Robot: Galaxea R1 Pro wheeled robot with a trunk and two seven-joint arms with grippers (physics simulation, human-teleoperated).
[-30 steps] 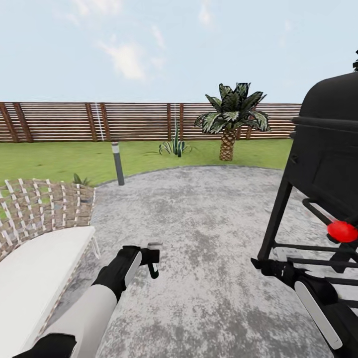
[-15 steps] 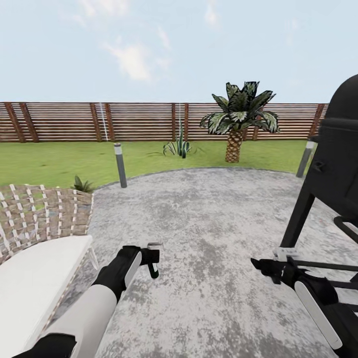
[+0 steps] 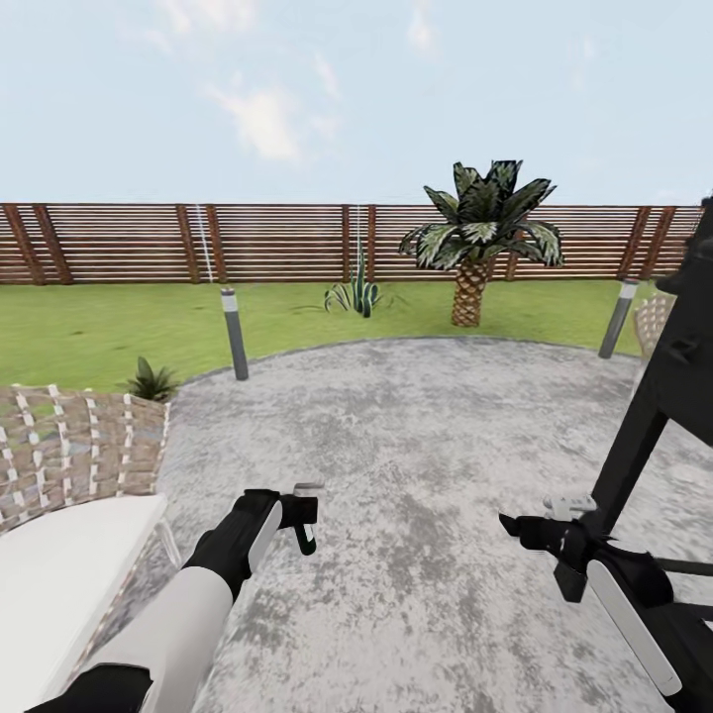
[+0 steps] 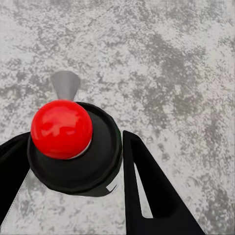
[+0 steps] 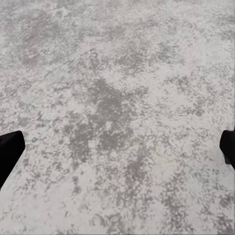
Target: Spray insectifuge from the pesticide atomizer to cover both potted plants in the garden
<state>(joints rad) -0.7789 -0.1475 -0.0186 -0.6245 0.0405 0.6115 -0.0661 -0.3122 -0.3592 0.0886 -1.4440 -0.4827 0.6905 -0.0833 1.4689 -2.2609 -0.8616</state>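
No readable text, labels or numbers anywhere.

Head camera faces the distant fence (image 3: 248, 243); both wrist cameras look closely, apparently downward, at the shared patio (image 3: 426, 446).

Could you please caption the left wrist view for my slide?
Left gripper clamps the pesticide atomizer, red-topped, above the grey patio.

Your left gripper (image 3: 300, 517) holds the atomizer (image 3: 308, 540). In your left wrist view its red cap (image 4: 61, 129) covers part of the body between the fingers (image 4: 149, 188). Your right fingertips (image 5: 10, 149) are cut off at the edges.
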